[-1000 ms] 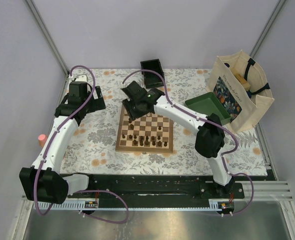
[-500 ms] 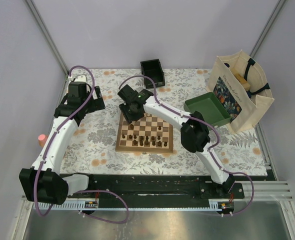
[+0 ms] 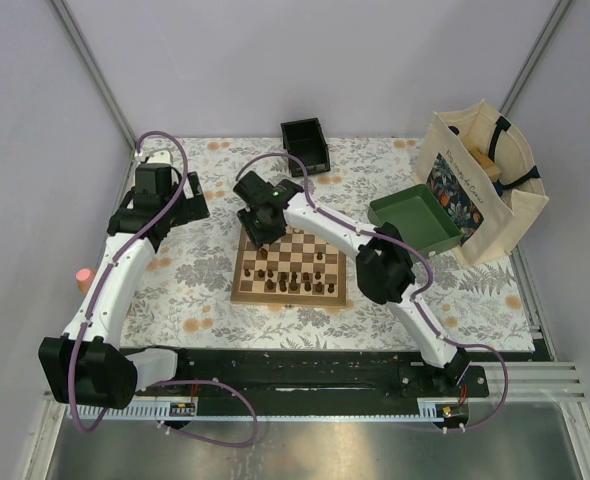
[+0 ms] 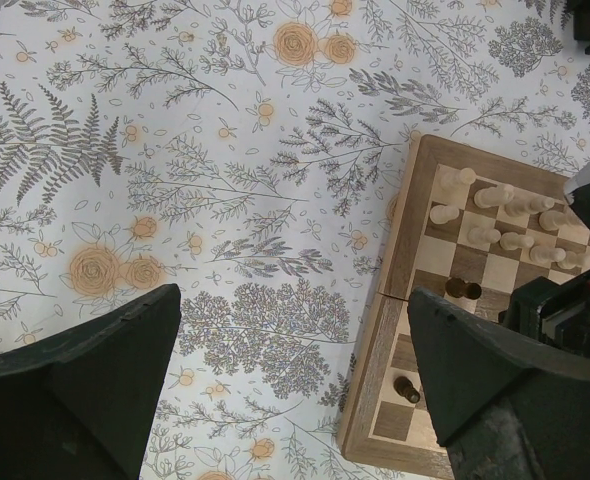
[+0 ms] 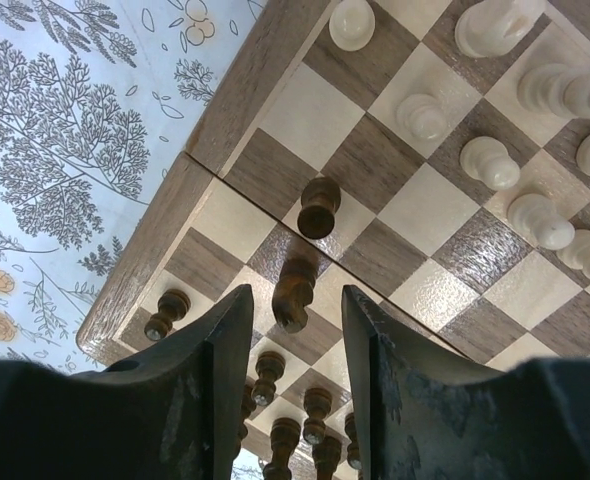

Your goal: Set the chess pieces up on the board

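Swung leftward, the right end effector (image 5: 297, 305) straddles a stray dark piece (image 5: 295, 285), fingers apart; most chess pieces (image 5: 490, 160) on the board (image 5: 245, 110) look ranked. Left end effector (image 4: 290, 300) gapes.

**Overhead: right arm at board**

I see the right gripper (image 3: 260, 224) over the board's (image 3: 290, 299) far-left corner. Dark pieces (image 3: 293, 284) stand on its near rows. The left gripper (image 3: 165, 205) hangs over the table (image 3: 195, 285), well left. A tray (image 3: 420, 216), box (image 3: 305, 142) and bag (image 3: 475, 200) lie apart from the board.
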{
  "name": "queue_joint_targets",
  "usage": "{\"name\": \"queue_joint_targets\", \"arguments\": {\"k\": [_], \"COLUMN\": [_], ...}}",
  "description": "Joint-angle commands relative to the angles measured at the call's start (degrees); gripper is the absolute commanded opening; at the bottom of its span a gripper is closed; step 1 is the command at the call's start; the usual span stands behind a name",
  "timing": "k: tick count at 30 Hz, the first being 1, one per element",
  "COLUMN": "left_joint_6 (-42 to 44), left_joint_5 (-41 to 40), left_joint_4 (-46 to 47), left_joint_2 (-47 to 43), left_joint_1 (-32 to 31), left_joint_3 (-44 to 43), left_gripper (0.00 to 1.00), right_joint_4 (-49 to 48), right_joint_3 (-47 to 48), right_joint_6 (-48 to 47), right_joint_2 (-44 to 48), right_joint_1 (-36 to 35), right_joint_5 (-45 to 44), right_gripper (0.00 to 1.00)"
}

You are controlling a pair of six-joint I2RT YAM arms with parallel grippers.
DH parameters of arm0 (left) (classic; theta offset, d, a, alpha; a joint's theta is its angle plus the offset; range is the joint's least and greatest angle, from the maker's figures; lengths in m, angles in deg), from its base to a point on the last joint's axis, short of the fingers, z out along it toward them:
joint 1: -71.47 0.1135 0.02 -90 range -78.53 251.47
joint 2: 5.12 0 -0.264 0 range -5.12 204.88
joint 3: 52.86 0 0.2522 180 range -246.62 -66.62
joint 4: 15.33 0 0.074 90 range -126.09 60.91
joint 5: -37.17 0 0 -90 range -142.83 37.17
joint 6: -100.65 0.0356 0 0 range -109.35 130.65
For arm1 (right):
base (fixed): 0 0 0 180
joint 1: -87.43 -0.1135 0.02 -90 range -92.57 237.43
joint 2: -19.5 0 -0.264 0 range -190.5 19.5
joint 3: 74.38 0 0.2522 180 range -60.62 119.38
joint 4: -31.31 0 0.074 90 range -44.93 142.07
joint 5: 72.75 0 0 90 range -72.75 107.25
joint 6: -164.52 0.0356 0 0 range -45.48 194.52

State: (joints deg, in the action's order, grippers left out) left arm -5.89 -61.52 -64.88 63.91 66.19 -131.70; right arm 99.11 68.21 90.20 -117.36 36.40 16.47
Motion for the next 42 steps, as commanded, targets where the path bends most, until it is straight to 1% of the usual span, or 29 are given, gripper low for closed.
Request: {"name": "queue_joint_targets", "arguments": {"k": [1,2,13,20,24,25,27,29,33,34,42], "left_joint_6": [-0.43,-0.43,-0.43,-0.52,-0.52,-0.52,-0.43,-0.43,-0.43,-0.52,-0.52], "left_joint_5": [0.25,0.42,0.69,1.04,1.22,1.13,1.22,1.22,1.22,1.13,1.30], "left_joint_4": [3.36,3.53,3.45,3.45,3.45,3.45,3.45,3.45,3.36,3.45,3.45], "left_joint_2": [-1.10,-1.01,-1.09,-0.83,-0.83,-0.92,-0.83,-0.92,-1.01,-0.92,-0.92], "left_joint_1": [0.44,0.36,0.80,0.97,1.06,0.97,0.97,1.06,0.97,1.06,1.15], "left_joint_3": [0.13,0.04,0.04,0.04,0.04,0.04,0.13,0.04,0.04,0.13,0.13], "left_gripper": [0.99,0.99,0.99,0.99,0.99,0.99,0.99,0.99,0.99,0.99,0.99], "right_joint_4": [1.33,1.42,0.72,0.89,0.80,0.89,0.98,0.98,0.63,0.63,0.27], "right_joint_3": [3.52,3.61,0.89,0.89,0.89,0.98,0.98,0.98,0.63,0.63,-1.74], "right_joint_6": [-0.04,-0.12,-0.13,-0.30,-0.21,-0.30,-0.39,-0.39,-0.91,-1.18,-3.38], "right_joint_2": [-1.66,-1.75,-0.25,-0.60,-0.34,-0.25,0.19,0.89,3.96,5.18,11.61], "right_joint_1": [-0.39,-0.39,-0.48,-0.48,-0.48,-0.48,-0.48,-0.48,-0.83,-1.00,-3.46], "right_joint_5": [0.60,1.99,2.71,2.89,2.62,2.62,2.36,2.01,1.13,-0.53,-4.06], "right_gripper": [0.49,0.48,0.42,0.39,0.28,0.22,0.19,0.14,0.11,0.11,0.11]}}
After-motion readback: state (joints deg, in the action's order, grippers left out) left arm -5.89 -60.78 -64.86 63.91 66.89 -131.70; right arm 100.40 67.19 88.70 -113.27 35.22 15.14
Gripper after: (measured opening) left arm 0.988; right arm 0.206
